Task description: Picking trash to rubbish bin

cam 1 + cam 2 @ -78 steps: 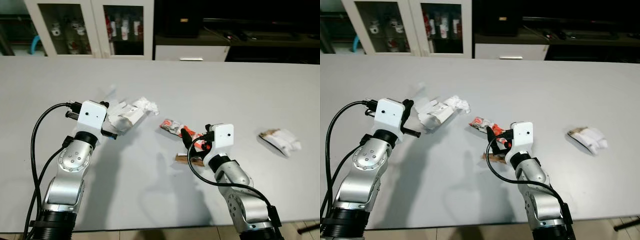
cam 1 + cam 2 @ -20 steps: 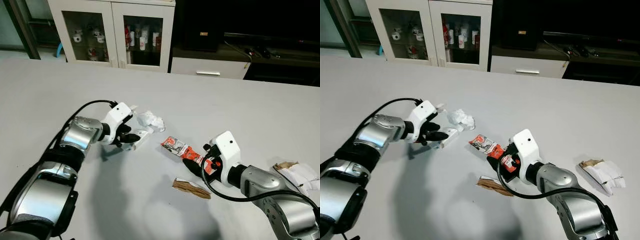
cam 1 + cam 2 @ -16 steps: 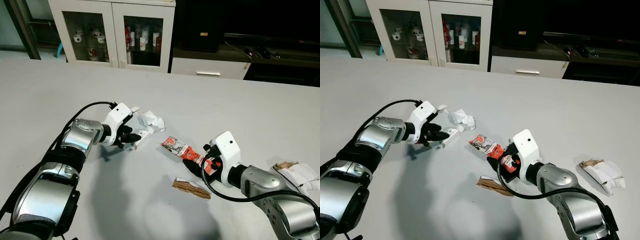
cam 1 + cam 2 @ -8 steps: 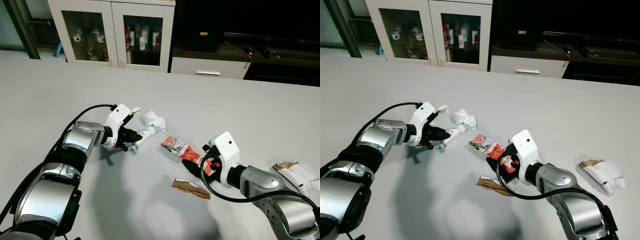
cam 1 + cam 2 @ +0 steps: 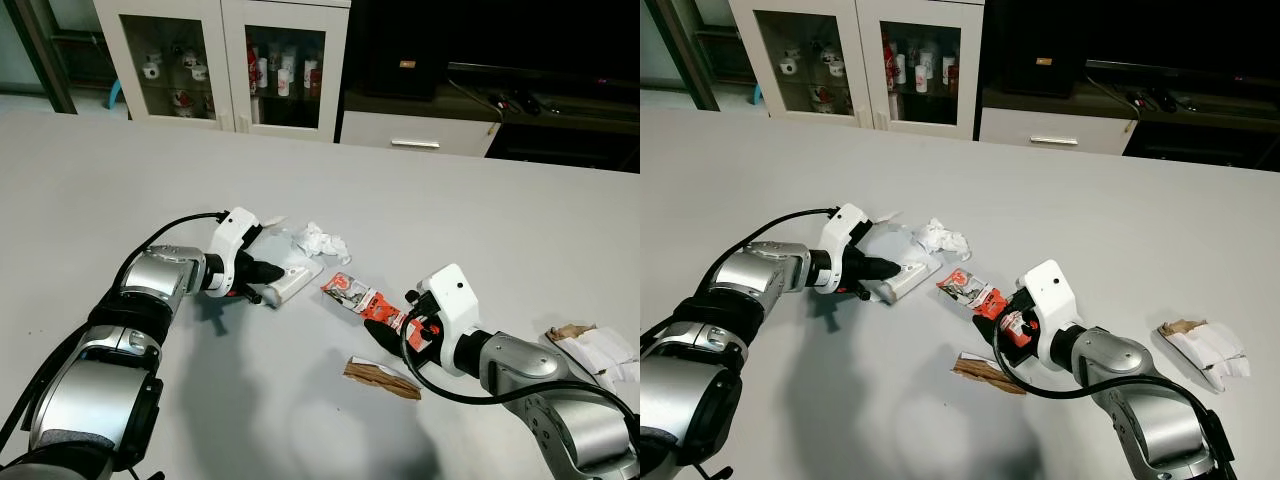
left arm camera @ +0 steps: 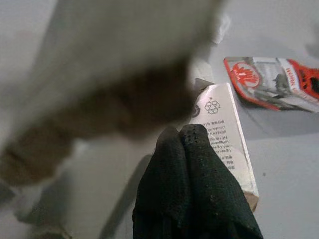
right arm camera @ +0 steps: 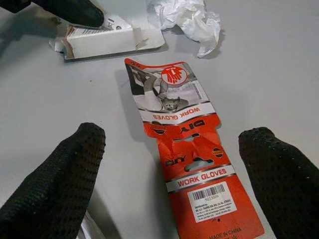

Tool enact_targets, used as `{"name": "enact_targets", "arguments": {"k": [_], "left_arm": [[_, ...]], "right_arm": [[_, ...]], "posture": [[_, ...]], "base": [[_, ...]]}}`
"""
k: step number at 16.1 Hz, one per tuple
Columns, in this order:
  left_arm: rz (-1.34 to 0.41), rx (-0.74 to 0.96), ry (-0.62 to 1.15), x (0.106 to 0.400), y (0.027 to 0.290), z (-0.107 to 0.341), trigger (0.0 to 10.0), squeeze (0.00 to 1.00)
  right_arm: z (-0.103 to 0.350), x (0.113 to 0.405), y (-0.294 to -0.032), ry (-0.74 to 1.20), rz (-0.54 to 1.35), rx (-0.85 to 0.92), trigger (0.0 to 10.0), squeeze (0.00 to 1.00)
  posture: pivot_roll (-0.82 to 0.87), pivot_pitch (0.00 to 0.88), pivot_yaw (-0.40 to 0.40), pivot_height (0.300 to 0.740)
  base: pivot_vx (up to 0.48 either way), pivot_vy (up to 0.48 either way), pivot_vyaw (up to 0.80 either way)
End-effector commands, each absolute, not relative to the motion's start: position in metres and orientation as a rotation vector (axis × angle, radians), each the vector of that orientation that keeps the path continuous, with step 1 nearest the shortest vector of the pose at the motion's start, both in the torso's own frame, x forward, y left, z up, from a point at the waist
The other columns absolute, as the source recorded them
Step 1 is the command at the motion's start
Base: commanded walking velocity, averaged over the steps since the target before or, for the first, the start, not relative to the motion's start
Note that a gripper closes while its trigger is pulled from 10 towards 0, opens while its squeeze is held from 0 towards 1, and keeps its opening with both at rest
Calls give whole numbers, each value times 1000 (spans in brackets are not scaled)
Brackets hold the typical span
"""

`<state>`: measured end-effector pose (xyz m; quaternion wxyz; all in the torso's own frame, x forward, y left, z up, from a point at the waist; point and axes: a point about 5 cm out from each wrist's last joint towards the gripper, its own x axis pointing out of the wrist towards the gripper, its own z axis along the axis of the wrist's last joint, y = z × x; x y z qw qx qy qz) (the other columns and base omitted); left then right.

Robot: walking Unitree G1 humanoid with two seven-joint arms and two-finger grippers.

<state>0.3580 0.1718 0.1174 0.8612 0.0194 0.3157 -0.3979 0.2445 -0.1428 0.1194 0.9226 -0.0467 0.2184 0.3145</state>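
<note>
On the grey table (image 5: 480,220) my left gripper (image 5: 262,280) is shut, its fingertips (image 6: 182,144) pinching the near edge of a flat white carton (image 5: 292,277). A crumpled white tissue (image 5: 326,240) lies just beyond the carton. My right gripper (image 7: 174,149) is open and low over the table. Its two fingers (image 7: 65,174) stand on either side of a red "work gloves" package (image 5: 362,295) without touching it. A brown cardboard scrap (image 5: 382,378) lies in front of the right gripper.
A white and brown wrapper (image 5: 592,350) lies at the table's right edge. White glass-door cabinets (image 5: 225,60) and a dark low shelf (image 5: 500,90) stand beyond the table's far side.
The carton has slid slightly to the right and now lies flatter; the tissue has been nudged right too. The right arm has stayed in place.
</note>
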Motion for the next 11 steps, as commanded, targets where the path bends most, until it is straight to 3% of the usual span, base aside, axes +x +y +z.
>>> {"name": "enact_targets", "arguments": {"k": [1,3,5,7,11], "left_arm": [[-852,9,654,356,172,119,0,0],[-827,4,655,355,181,122,0,0],[-777,155,663,351,203,126,0,0],[-689,195,627,350,222,135,0,0],[-708,165,421,347,218,156,0,0]], "right_arm": [[121,247,-142,437,651,-102,10000,0],[121,246,-142,436,646,-98,10000,0],[121,245,-143,437,645,-95,10000,0],[120,245,-143,443,652,-97,10000,0],[120,247,-139,445,672,-98,10000,0]], "posture": [[-74,6,-59,740],[-75,6,-56,740],[-68,11,-65,740],[-59,16,-79,740],[-49,23,-91,740]], "base": [[0,0,0],[0,0,0],[0,0,0],[0,0,0],[0,0,0]]}}
